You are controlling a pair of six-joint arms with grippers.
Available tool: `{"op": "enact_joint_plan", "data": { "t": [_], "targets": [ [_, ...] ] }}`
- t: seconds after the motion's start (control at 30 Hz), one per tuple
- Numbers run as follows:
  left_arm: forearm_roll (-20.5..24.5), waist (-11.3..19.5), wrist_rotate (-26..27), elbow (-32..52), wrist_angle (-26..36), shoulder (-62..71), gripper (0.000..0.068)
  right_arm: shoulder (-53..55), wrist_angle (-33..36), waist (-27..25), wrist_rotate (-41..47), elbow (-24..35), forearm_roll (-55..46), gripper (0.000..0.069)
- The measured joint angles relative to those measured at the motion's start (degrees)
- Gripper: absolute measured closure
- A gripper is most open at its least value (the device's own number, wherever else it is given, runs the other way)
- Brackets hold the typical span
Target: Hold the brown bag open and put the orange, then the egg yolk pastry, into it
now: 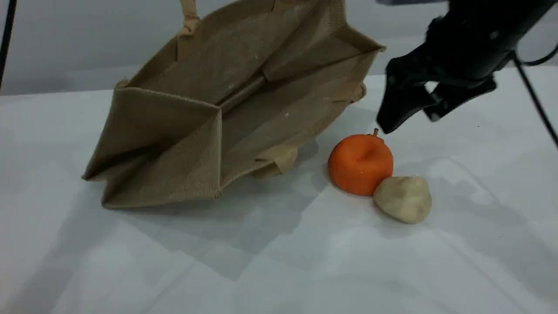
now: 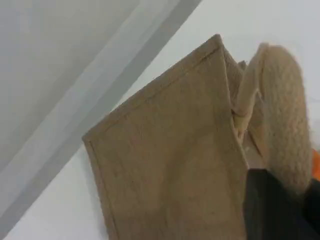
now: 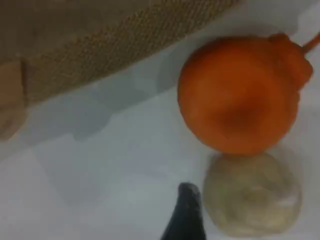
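Note:
The brown bag lies tilted on the white table, its mouth gaping toward the camera. One beige handle runs up out of the top edge. In the left wrist view that padded handle leads into my left gripper, which is shut on it above the bag's side. The orange sits right of the bag, touching the egg yolk pastry at its front right. My right gripper hangs open just behind and above the orange, holding nothing. The right wrist view shows the orange, the pastry and one dark fingertip.
The bag's second handle lies folded on the table under its front rim. A black cable trails down from the right arm. A dark pole stands at the far left edge. A grey wall runs behind the table.

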Motion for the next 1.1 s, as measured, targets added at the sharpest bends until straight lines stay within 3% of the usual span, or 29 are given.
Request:
{"op": "enact_joint_plan", "data": {
  "t": [0.6,1.1],
  "targets": [
    [0.0,0.0,-0.8,0.0,-0.1,0.1,0.0589,11.2,-1.3,0.5,-1.5,-9.6,0.6,0.0141],
    [0.0,0.0,-0.9,0.0,-0.1,0.1,0.0589,17.2,-4.7,0.5,-3.0,-10.1,0.6,0.0159]
  ]
}}
